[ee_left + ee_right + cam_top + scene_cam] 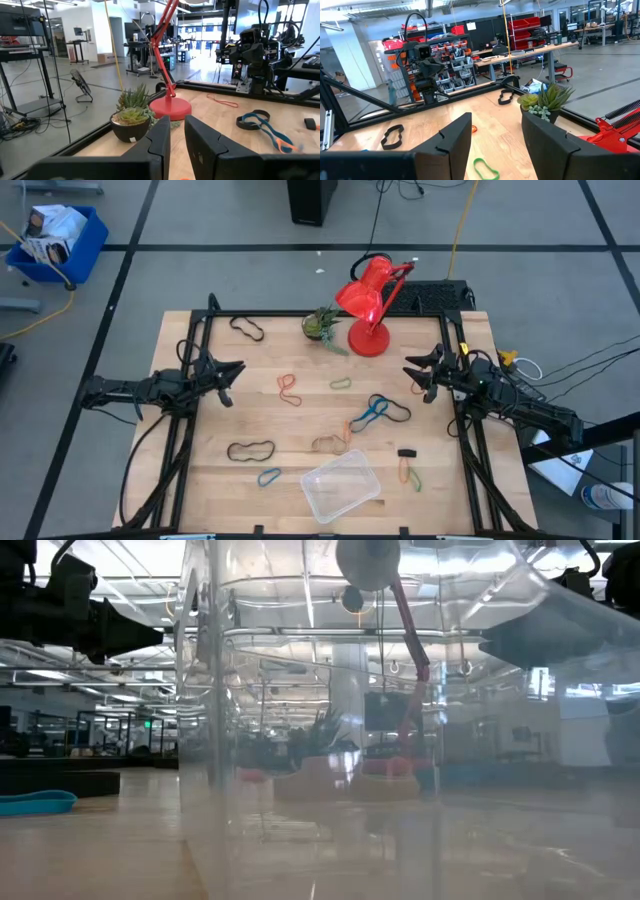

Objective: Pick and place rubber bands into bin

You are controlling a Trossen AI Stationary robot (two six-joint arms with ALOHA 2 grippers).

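Both arms hover at the surface (200, 480) edges, nothing picked yet. Left tool (229, 383): fingers nearly together, a narrow gap, empty. Right tool (418, 375): fingers partly open, empty. The rubber bands (288, 387) lie scattered mid-surface; the bin (342, 485) sits at the front edge, apparently empty.

My call — the right tool is ready, so take the orange band first (nearest it). Come straight down with one finger inside a loop and pinch a single strand. Steer clear of the red lamp (370, 305) and plant (322, 325). The left tool should open before reaching for the red band.
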